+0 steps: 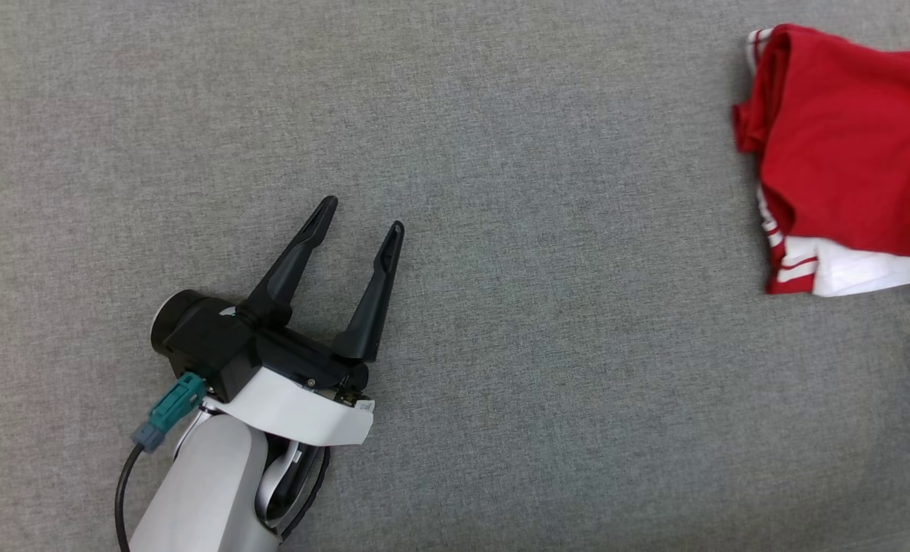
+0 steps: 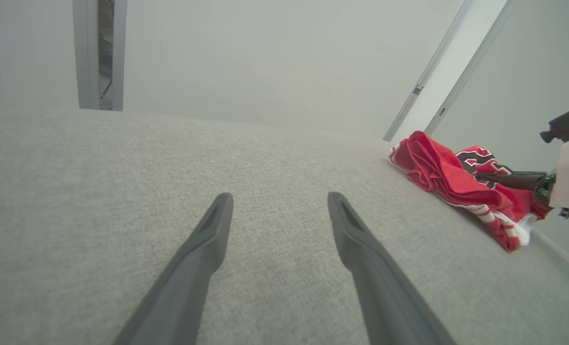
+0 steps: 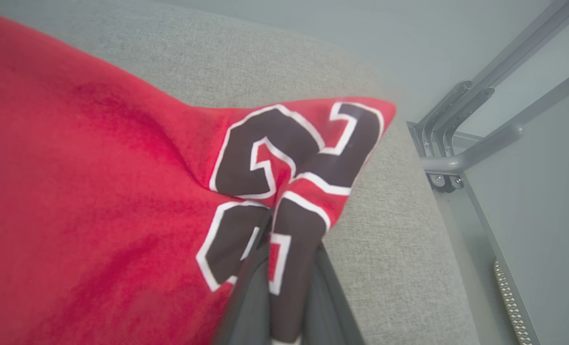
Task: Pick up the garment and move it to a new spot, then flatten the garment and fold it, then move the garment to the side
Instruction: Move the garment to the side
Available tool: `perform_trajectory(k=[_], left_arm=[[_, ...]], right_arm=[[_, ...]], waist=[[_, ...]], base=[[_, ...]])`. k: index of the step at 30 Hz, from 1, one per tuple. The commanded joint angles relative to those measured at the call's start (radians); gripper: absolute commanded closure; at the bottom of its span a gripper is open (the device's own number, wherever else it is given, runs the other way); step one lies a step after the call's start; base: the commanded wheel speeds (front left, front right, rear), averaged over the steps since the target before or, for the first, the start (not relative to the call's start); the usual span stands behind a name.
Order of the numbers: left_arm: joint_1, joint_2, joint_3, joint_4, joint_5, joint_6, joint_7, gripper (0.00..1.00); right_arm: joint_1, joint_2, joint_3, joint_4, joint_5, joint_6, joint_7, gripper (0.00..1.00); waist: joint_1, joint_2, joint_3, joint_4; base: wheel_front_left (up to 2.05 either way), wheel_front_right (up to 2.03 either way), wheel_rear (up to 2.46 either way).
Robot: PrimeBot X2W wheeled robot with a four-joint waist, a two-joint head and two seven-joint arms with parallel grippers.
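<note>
Two grippers noted, in different states. Left gripper point(image 1: 363, 214) was over the bare grey surface point(image 1: 546, 399), fingers spread, nothing between them, well apart from the garment point(image 1: 845, 146). Right gripper point(image 3: 286, 287) was pressed together on a fold of the red garment, pinching cloth at the black-and-white lettering point(image 3: 284, 158). Garment lay loosely folded at the far right of the surface, near its edge. A metal frame point(image 3: 457, 163) stood just past that edge.

Risks, as judged:
- Grip was on one small pinch of a loose fold. A lift could take a single layer only, so the cloth would unroll and drag, or slide out of the fingers under its own weight.
- With the pile that near the edge, a pull to the robot's right could tip part of it over the side or snag it on the frame.
- One-handed carrying would likely leave it more crumpled and make flattening harder.
- Left gripper was too far off to help without a long reach across.
</note>
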Motion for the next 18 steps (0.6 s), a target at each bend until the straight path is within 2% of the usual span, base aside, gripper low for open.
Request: perform_trajectory(k=[1,8,18], left_arm=[[0.029,0.013,0.005,0.055,-0.013,-0.001,0.011,0.0],[0.04,0.013,0.018,0.051,-0.013,0.0,0.011,0.0],[0.04,0.012,0.023,0.053,-0.014,0.0,0.011,0.0]], right_arm=[[-0.009,-0.007,-0.01,0.013,-0.013,-0.001,-0.009,1.0],[-0.051,-0.021,-0.064,0.116,-0.146,-0.001,-0.017,1.0],[-0.077,0.045,-0.196,0.216,-0.296,-0.001,-0.017,1.0]], waist=[[0.0,-0.0001,0.0,0.003],[0.0,-0.0001,0.001,0.015],[0.0,-0.0001,0.003,0.018]], base=[[0.0,0.0,0.0],[0.0,0.0,0.0],[0.0,0.0,0.0]])
